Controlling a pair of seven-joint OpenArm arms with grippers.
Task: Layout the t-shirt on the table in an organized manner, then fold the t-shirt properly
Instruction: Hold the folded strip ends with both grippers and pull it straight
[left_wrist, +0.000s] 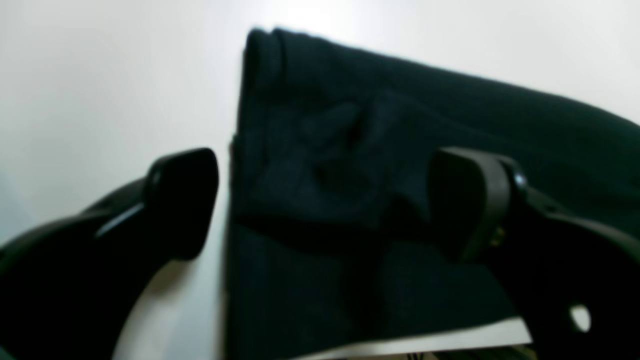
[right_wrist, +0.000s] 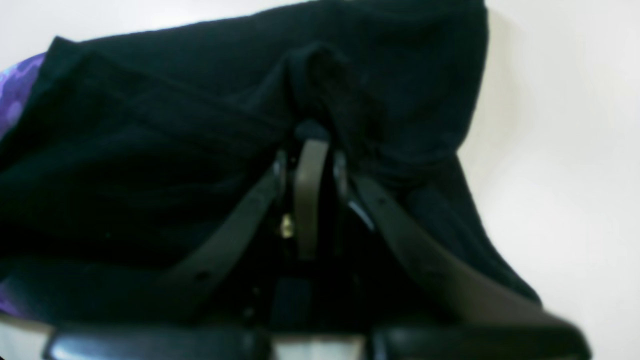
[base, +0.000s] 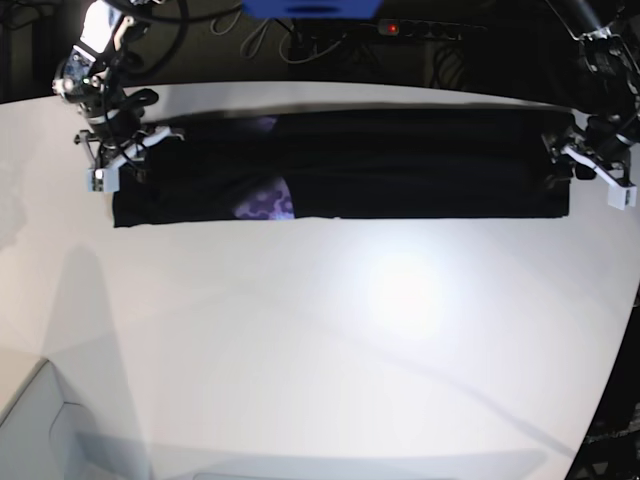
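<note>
**Black cloth t-shirt folded into a long band**

The black cloth t-shirt (base: 400, 165) with its purple print lay across the far side of the plain white surface (base: 350, 330). The left fingers (left_wrist: 450, 200) stood wide apart over one end — the right fingers (right_wrist: 310, 150) were clamped on the other.

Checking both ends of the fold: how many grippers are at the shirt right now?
2. The right gripper is pinched shut on the t-shirt at its end on the base view's left; the left gripper hangs open over the opposite end, holding nothing.
</note>
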